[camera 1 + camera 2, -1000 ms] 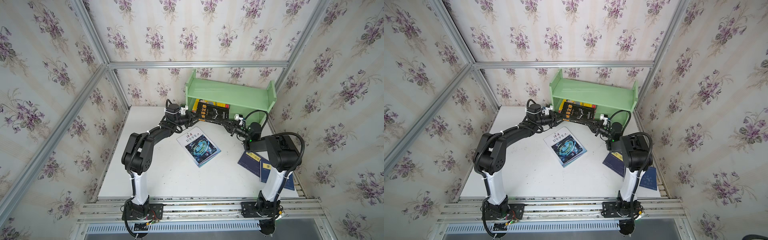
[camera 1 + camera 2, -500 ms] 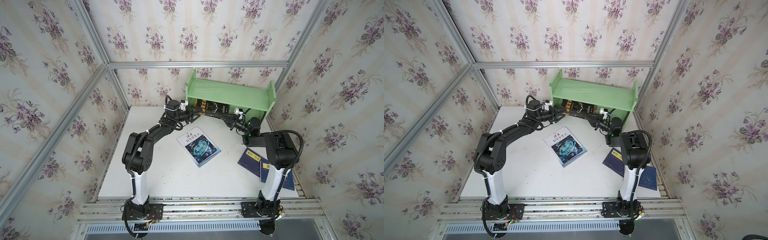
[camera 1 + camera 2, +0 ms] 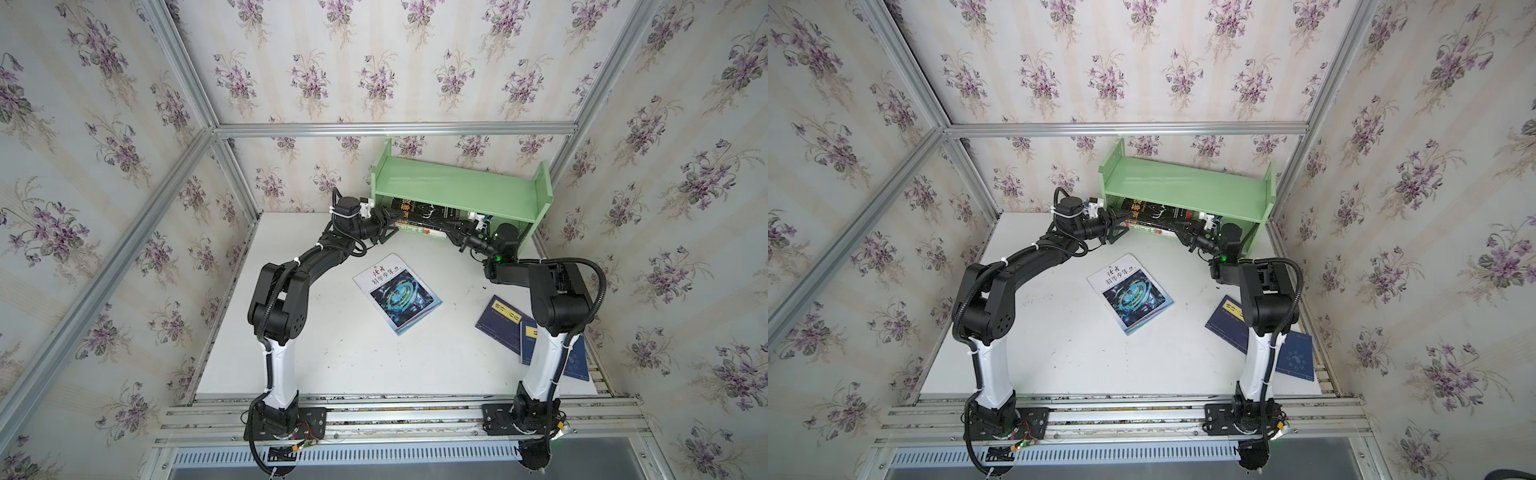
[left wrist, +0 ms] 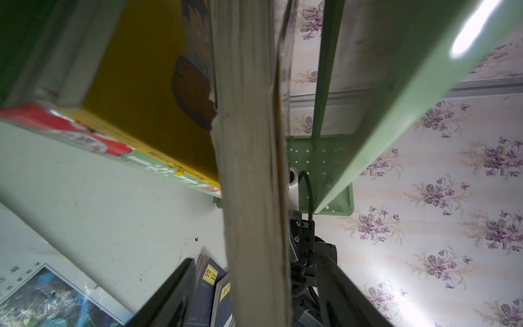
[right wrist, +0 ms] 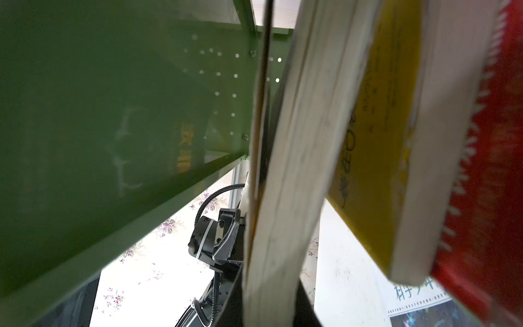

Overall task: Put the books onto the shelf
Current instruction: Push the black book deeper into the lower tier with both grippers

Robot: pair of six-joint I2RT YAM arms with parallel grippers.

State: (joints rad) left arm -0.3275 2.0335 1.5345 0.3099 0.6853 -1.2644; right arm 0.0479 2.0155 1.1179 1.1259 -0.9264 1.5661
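The pale green shelf (image 3: 457, 189) (image 3: 1187, 187) stands at the table's back. A black book with yellow characters (image 3: 424, 212) (image 3: 1158, 212) lies half under its upper tier, over the yellow book (image 4: 147, 85) (image 5: 376, 136) and the green book with a red band (image 4: 85, 136). My right gripper (image 3: 457, 235) (image 5: 268, 297) is shut on the black book's right end (image 5: 288, 198). At its left end my left gripper (image 3: 386, 226) (image 4: 257, 257) is open, its fingers (image 4: 169, 297) standing off the page edge (image 4: 252, 170). The white-blue swirl book (image 3: 397, 293) and two navy books (image 3: 500, 322) lie flat on the table.
The shelf's side panel (image 3: 542, 189) rises just behind my right wrist. The navy books (image 3: 1225, 320) lie partly under my right arm near the table's right edge. Wallpapered walls close in the back and both sides.
Both arms have carried the black book back from in front of the shelf to under its upper tier. My left gripper has opened off the book's left end.
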